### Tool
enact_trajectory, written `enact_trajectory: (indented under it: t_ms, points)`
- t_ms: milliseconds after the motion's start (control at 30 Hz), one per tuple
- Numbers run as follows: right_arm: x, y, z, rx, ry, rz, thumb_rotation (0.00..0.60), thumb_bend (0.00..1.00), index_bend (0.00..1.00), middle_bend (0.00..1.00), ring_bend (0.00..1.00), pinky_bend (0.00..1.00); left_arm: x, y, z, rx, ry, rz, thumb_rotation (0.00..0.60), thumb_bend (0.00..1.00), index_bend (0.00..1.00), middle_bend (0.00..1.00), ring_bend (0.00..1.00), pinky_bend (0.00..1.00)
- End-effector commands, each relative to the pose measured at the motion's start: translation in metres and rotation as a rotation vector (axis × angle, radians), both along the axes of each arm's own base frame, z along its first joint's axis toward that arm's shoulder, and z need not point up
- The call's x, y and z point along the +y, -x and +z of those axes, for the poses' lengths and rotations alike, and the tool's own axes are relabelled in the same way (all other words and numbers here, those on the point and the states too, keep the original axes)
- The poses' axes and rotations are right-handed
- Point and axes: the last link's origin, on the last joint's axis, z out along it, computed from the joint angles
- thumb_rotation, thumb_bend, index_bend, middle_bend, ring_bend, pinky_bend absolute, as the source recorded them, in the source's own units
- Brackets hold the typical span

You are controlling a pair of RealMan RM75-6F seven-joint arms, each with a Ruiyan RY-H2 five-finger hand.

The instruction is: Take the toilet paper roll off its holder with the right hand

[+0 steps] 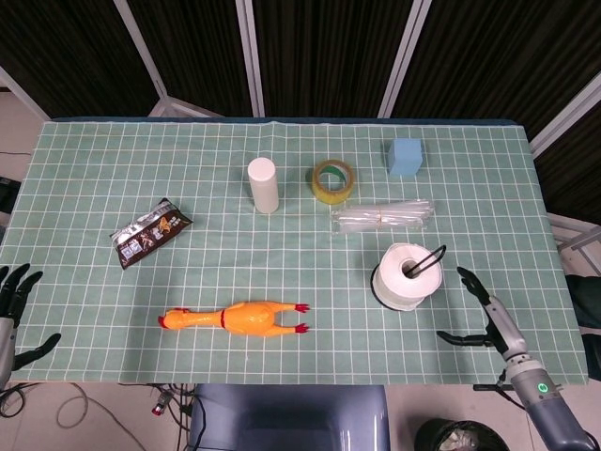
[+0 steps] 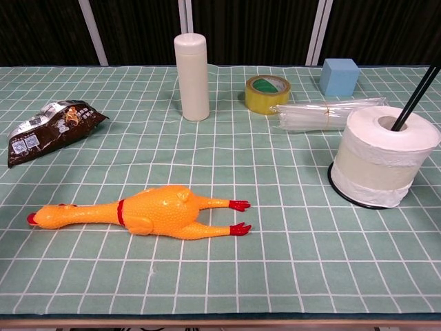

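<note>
One toilet paper roll (image 1: 404,276) on one holder (image 2: 365,200); right hand (image 1: 490,315) empty, fingers spread

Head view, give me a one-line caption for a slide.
Open right hand beside the toilet paper roll, which sits on its black holder.

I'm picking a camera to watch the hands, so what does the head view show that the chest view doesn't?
Only the head view shows the right hand, open and near the toilet paper roll, and the left hand at the table's left edge. The chest view more fully shows the roll's side wall and the holder's black base ring. Both share the roll, rubber chicken, white bottle, tape roll, blue block and snack packet.
</note>
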Motion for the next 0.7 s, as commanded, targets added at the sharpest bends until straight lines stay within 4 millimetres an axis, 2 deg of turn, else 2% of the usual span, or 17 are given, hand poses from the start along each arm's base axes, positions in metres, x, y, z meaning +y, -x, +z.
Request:
enact_trajectory:
  t_ms: [33, 300, 700]
  points:
    - [-0.018, -0.01, -0.027, -0.006, 0.036, -0.028, 0.6, 0.03, 0.0, 0.0, 0.0, 0.0, 0.0, 0.0, 0.0, 0.001, 0.0, 0.002, 0.6, 0.04, 0.14, 0.05, 0.0, 0.0]
    - [-0.027, -0.006, -0.059, -0.046, 0.057, -0.109, 0.6, 0.02, 0.0, 0.0, 0.0, 0.0, 0.002, 0.001, -0.001, 0.006, 0.003, 0.009, 0.6, 0.04, 0.14, 0.05, 0.0, 0.0]
    - [-0.035, 0.003, -0.084, -0.051, 0.14, -0.162, 0.6, 0.02, 0.0, 0.0, 0.0, 0.0, 0.003, 0.002, -0.003, 0.018, 0.01, 0.028, 0.6, 0.04, 0.14, 0.05, 0.0, 0.0]
